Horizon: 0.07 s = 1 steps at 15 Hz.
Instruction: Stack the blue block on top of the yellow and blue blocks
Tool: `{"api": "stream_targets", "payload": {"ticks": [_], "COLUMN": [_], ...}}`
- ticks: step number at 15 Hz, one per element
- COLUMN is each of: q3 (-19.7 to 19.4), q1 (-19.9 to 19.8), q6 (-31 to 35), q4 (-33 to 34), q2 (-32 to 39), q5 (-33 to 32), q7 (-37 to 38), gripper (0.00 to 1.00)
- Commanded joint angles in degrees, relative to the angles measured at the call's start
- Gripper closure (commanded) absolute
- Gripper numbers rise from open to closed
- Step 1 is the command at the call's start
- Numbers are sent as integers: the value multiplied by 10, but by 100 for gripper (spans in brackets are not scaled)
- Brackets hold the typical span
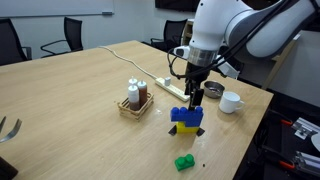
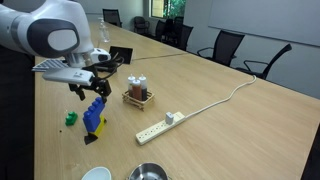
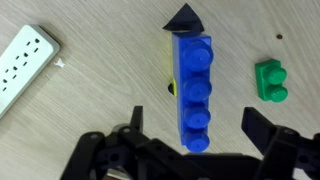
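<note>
The blue block (image 3: 193, 90) lies on top of the yellow and blue blocks; a sliver of yellow (image 3: 171, 88) and a dark navy corner (image 3: 183, 18) show beside it. In both exterior views the blue block (image 1: 186, 115) (image 2: 95, 112) caps the yellow brick (image 1: 183, 127) (image 2: 100, 127). My gripper (image 3: 195, 125) is open, its fingers wide on either side of the blue block's near end without touching it. It hangs just above the stack in both exterior views (image 1: 193, 95) (image 2: 88, 92).
A green brick (image 3: 270, 80) (image 1: 184, 162) (image 2: 71, 118) lies close to the stack. A white power strip (image 3: 25, 62) (image 1: 172, 88) (image 2: 160, 125), a caddy with shakers (image 1: 135, 100) (image 2: 138, 95), a white cup (image 1: 231, 102) and a metal bowl (image 2: 148, 172) stand nearby.
</note>
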Motion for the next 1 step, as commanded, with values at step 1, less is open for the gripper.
{"api": "stream_targets", "payload": {"ticks": [1], "q3": [0], "q1": [0], "q6": [-1], "q4": [1], "q2": [0], "q5": [1], "q7": [0], "gripper": [0]}}
